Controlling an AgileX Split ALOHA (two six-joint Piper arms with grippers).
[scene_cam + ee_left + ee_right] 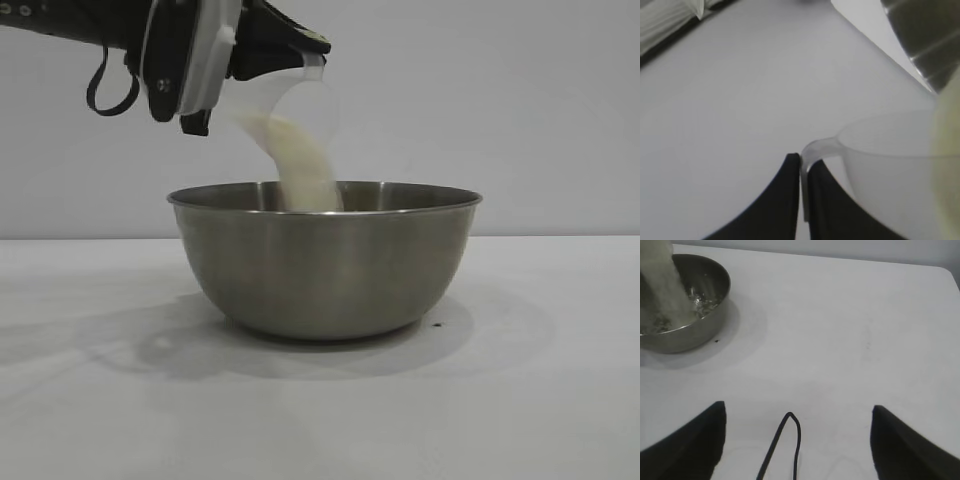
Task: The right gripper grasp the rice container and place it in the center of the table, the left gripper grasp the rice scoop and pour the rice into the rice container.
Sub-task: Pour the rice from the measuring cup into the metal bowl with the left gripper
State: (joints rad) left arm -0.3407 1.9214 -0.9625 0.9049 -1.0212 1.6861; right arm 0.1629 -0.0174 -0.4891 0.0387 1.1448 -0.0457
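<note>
While the white tabletop (560, 400) carries only the bowl, the rice container (325, 262) already stands at its centre, so the right arm's part looks done. Seen from the right wrist, that steel bowl sits off at about ten o'clock, well apart from the right gripper (797, 440), whose fingers stand wide apart, holding nothing, low over bare tabletop.

Pouring is under way. Above the bowl's rim at roughly eleven o'clock in the exterior view, the left gripper (190, 75) is clamped tight on the thin handle of the rice scoop (290, 105), fingers pressed together around it. The clear cup is tipped over with its mouth toward the bowl.

A cream stream of rice (305, 170) runs from the scoop's lip down inside the container, and some grains already lie on the bowl's floor. A good share of rice remains in the cup, so what is left, I judge, is finishing the tilt until the scoop empties.
</note>
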